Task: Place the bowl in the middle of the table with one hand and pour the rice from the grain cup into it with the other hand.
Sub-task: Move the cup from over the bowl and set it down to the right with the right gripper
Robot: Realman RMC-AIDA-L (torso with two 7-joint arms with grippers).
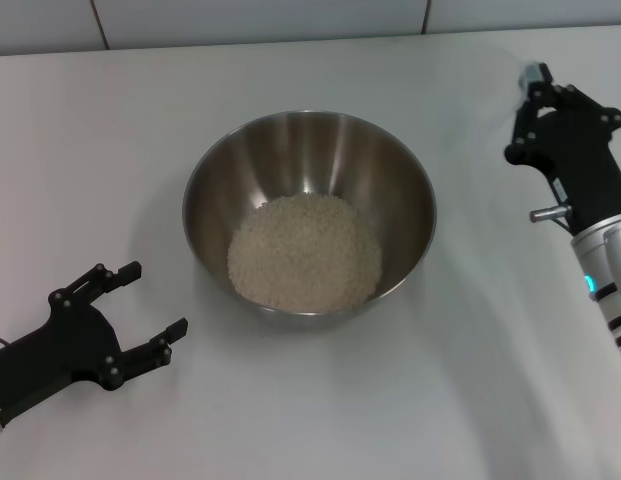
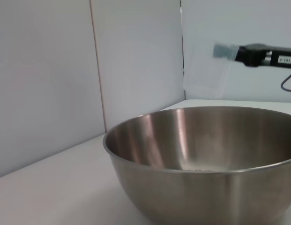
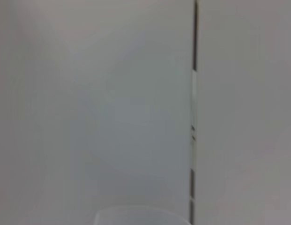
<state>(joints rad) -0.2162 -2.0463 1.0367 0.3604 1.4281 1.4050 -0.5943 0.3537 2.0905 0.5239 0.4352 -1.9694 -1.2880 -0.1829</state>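
- The left gripper (image 1: pixel 150 302) rests low over the table (image 1: pixel 80 150), its two black fingers spread wide apart with nothing between them.
- Just ahead of those spread fingers, toward the middle of the table, sits the bowl (image 1: pixel 310 160), upright and apart from the fingertips (a strip of bare white tabletop lies between them).
- The rice (image 1: pixel 304 251) lies in a pale, rounded heap on the bottom of the bowl, covering the floor and leaving the shiny brushed walls bare above it.
- In the left wrist view the bowl (image 2: pixel 201 187) fills the lower part of the picture close in front of the camera, with only a few grains visible over the rim.
- The right gripper (image 1: pixel 538 88) is on the far side of the bowl from the left gripper, well apart from the rim and toward the tiled back edge of the table.
- The grain cup (image 2: pixel 207 70) shows in the left wrist view as a clear, empty-looking cup at the tip of the right gripper (image 2: pixel 229 52), hanging from it above the table.
- Whether the right gripper's fingers clamp the cup cannot be told for certain (in the head view the tip is only a blur).
- In the right wrist view a pale curved rim of the grain cup (image 3: pixel 140 216) shows right at the camera's edge, against a tiled wall (image 3: pixel 89 93).
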